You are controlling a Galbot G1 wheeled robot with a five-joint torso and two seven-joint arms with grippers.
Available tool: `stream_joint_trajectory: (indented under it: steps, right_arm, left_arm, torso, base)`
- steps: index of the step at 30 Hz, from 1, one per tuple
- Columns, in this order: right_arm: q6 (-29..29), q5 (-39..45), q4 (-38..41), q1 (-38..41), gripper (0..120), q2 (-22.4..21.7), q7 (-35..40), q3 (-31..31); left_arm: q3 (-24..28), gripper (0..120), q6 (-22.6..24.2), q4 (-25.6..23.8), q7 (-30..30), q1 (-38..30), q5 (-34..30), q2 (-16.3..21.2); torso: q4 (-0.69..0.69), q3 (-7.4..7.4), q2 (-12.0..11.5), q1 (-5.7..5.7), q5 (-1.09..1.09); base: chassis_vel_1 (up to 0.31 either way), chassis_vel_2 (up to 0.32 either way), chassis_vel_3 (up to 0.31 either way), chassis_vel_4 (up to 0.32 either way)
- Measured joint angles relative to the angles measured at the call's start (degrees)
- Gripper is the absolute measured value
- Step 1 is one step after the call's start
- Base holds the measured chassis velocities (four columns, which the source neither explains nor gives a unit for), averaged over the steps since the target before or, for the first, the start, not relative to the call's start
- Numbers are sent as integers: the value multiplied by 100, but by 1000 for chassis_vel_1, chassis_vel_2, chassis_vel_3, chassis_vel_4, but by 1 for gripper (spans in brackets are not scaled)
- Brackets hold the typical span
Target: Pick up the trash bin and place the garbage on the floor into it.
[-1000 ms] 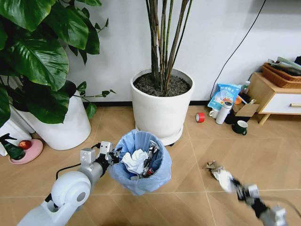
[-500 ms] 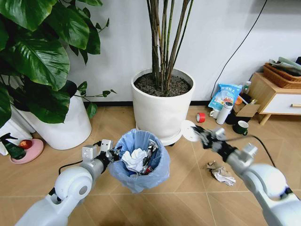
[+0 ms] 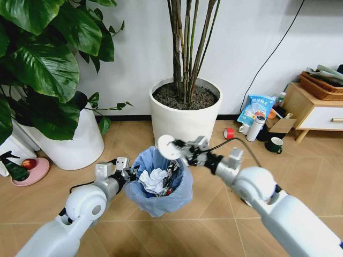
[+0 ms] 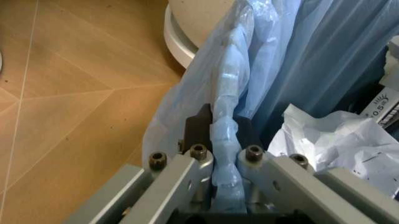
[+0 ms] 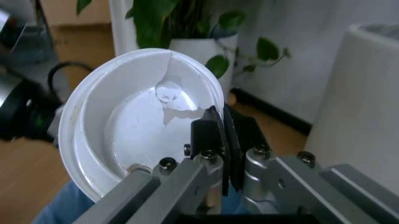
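The trash bin, lined with a crinkly light-blue bag, hangs above the floor with my left gripper shut on its rim. Crumpled white paper and dark wrappers lie inside it; the paper also appears in the left wrist view. My right gripper is shut on the edge of a white round lid, held just above the bin's far rim. In the right wrist view the lid is cracked, and the fingers pinch its rim.
A big white plant pot stands right behind the bin, another white pot at the left under large leaves. A red tape roll, a blue snack bag, a bottle, a green cup and a wooden cabinet stand at the right.
My right arm has swung left with the white lid, from the right of the pot's base to over the bin. The left arm holds the bin almost still.
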Motion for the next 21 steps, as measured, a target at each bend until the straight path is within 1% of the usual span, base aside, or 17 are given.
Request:
stream_joint_trajectory:
  steps: [3,4,6,7,10,11,12,13,14,15,18,19,20,21]
  right_arm:
    - [-62,-65,-32,54,3,4,-142,-100]
    - [-72,-96,-62,69,11,9,-176,-152]
    - [-93,-151,-92,76,20,30,-250,-194]
    - [-93,-151,-92,76,20,30,-250,-194]
    - [-116,-172,-97,53,32,48,-280,-204]
    - [-118,-173,-97,36,39,54,-284,-200]
    - [-118,-173,-97,36,39,54,-284,-200]
    - [-119,-174,-97,24,42,56,-285,-191]
    - [-119,-178,-97,14,49,57,-285,-182]
    - [-119,-178,-97,14,49,57,-285,-182]
    - [-89,-218,-131,0,62,53,-283,-147]
    - [-89,-218,-131,0,62,53,-283,-147]
    - [-43,-268,-166,0,68,49,-286,-109]
    - [-20,-296,-183,0,72,47,-293,-82]
  left_arm:
    - [-17,0,1,1,0,0,-2,1]
    - [-24,0,1,1,-1,2,-2,2]
    - [-32,0,2,-11,-5,8,-4,2]
    - [-32,0,2,-11,-5,8,-4,2]
    - [-48,0,2,-32,-7,23,-3,13]
    - [-51,0,2,-43,-7,31,-4,16]
    - [-51,0,2,-43,-7,31,-4,16]
    - [-53,0,2,-50,-8,35,-3,16]
    - [-54,0,2,-56,-10,40,-3,16]
    - [-54,0,2,-56,-10,40,-3,16]
    - [-54,0,1,-78,-13,55,2,12]
    - [-54,0,1,-78,-13,55,2,12]
    - [-59,0,1,-81,-14,60,5,12]
    - [-63,0,0,-82,-15,61,6,13]
  torso:
    - [-1,0,0,0,-1]
    - [-1,0,0,0,0]
    - [-1,0,1,0,-1]
    - [-1,0,1,0,-1]
    - [-1,-1,1,0,0]
    - [0,-1,1,0,0]
    - [0,-1,1,0,0]
    - [0,-1,1,0,0]
    - [-1,-1,1,0,0]
    - [-1,-1,1,0,0]
    - [-1,-1,1,0,0]
    - [-1,-1,1,0,0]
    - [0,-1,1,0,0]
    - [0,-1,1,0,0]
  base:
    - [0,0,0,0]
    - [0,0,0,0]
    - [0,0,0,0]
    - [0,0,0,0]
    - [0,0,0,0]
    - [0,0,0,0]
    - [0,0,0,0]
    - [0,0,0,0]
    - [0,0,0,0]
    - [0,0,0,0]
    - [0,0,0,0]
    - [0,0,0,0]
    - [0,0,0,0]
    - [0,0,0,0]
